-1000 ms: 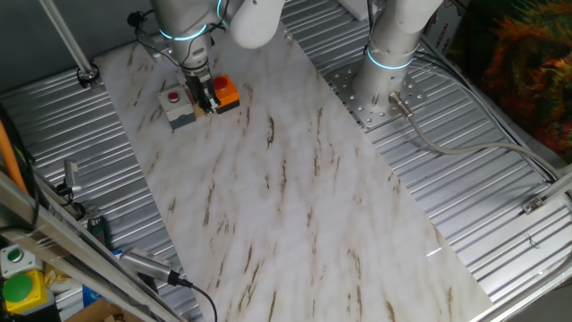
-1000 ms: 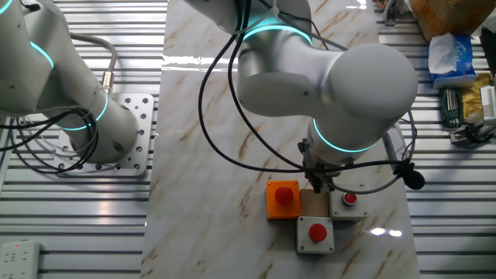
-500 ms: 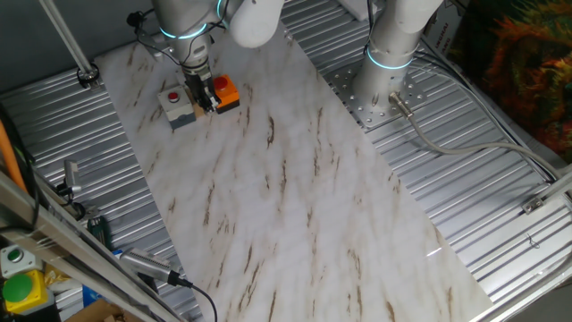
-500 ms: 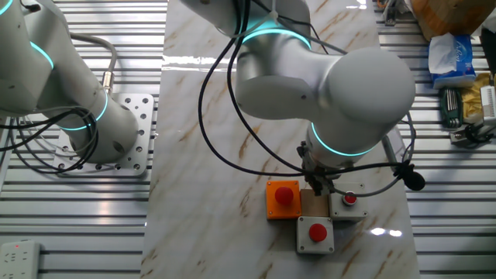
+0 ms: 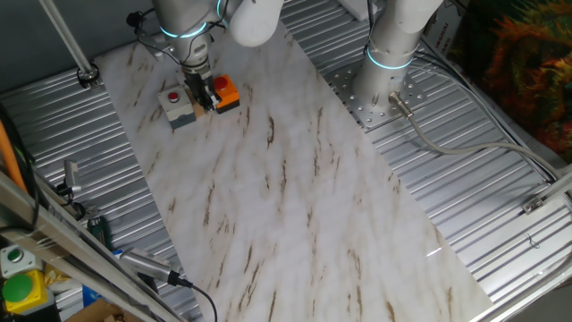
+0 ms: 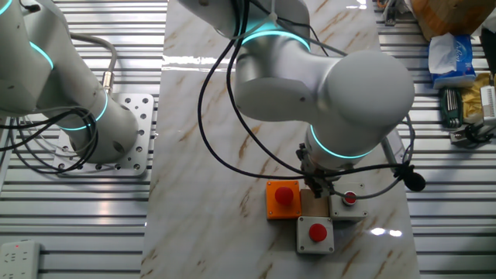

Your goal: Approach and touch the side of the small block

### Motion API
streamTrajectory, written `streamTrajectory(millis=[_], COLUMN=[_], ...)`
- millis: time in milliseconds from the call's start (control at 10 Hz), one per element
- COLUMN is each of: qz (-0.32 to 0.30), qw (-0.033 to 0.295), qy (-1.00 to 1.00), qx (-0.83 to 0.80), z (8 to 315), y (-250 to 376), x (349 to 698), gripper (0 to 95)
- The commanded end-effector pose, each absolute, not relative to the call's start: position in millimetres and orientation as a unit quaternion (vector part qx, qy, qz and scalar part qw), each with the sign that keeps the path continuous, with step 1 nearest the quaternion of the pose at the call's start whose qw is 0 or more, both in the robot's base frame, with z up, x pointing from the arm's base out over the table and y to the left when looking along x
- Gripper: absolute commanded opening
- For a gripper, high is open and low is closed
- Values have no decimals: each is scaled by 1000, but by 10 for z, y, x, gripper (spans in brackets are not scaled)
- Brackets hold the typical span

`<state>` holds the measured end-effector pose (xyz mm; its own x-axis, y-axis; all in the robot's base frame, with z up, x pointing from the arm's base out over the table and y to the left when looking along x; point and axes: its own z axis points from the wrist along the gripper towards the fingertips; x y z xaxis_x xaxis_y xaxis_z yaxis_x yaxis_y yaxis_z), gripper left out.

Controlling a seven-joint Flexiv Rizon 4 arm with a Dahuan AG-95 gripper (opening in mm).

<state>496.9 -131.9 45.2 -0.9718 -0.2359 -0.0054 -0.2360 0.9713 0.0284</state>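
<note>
Gripper (image 6: 316, 186) hung low among three button boxes; jaws were closed. Small block (image 6: 313, 204), tan, sat directly beneath its tips, orange box (image 6: 283, 199) beside, seemingly touching or nearly so.

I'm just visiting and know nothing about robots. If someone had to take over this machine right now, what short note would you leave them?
Hand: down low among the button boxes at the end of the marble table; its fingers are shut.
Things: a small tan block sits between the orange button box and two grey button boxes, one beside it, one in front.
Done: the approach; the hand is right at the block's far edge.
Left: actual contact with the block's side cannot be confirmed, since the arm hides it. Check from another angle before moving on.
</note>
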Motion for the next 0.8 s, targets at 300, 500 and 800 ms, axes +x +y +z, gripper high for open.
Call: streamTrajectory(millis=[300,500,800], qz=[14,13,20], qw=[2,0,-13], qy=[992,992,997], qx=[-129,-122,-73], z=[442,447,453], y=[-1359,-1373,-1378], x=[4947,4937,4933], gripper=[0,0,0])
